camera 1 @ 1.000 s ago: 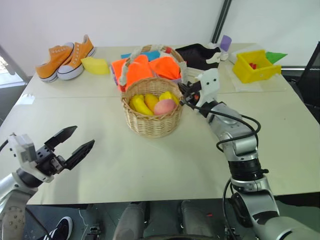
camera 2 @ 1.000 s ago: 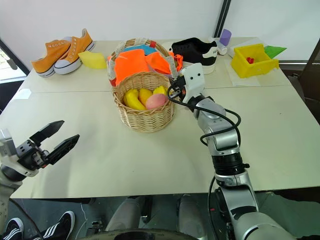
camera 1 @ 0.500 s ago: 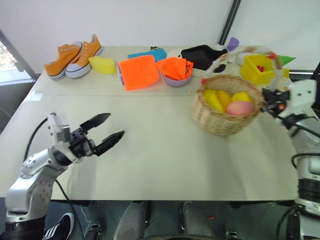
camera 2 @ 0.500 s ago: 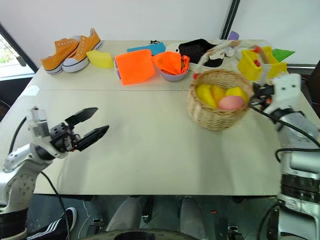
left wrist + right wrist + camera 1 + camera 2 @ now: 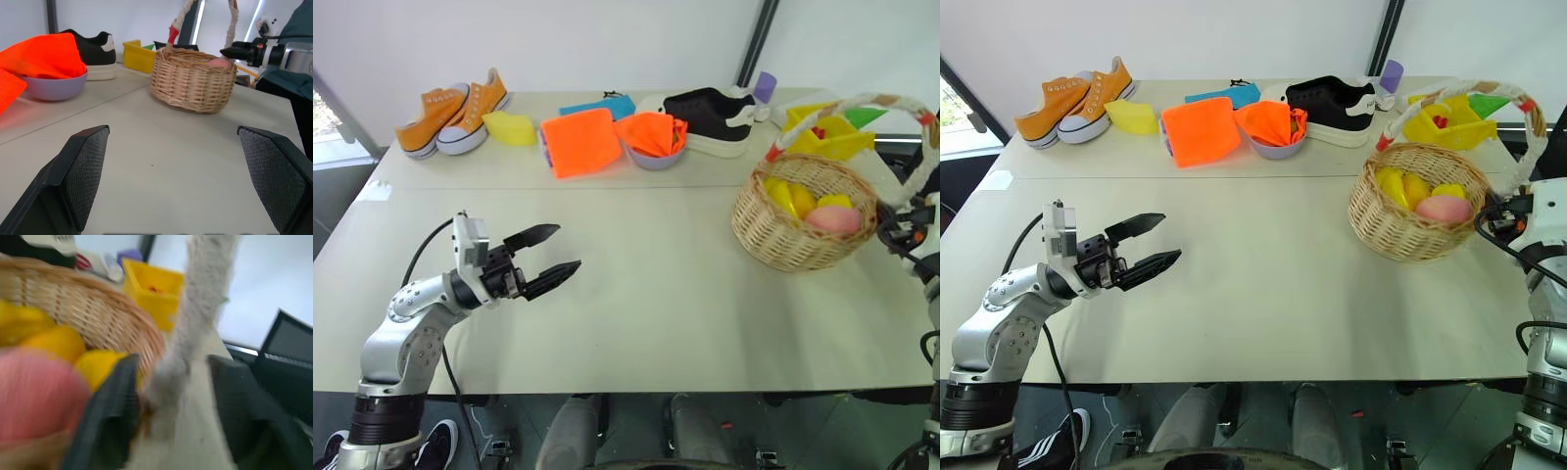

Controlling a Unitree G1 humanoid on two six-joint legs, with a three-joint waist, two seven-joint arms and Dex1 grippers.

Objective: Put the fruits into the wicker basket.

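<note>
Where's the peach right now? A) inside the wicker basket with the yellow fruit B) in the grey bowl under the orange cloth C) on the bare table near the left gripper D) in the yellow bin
A: the pink peach lies inside the wicker basket, next to the yellow fruit, at the right side of the table.

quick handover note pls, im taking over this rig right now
Left gripper: open, empty, over bare table.
Right gripper: fingers apart on either side of the basket handle at its base, not clamped.
Basket: on the table's right side, holding the banana, peach and yellow fruits.
Done: fruits are in.
Left: pull the right gripper clear.
</note>
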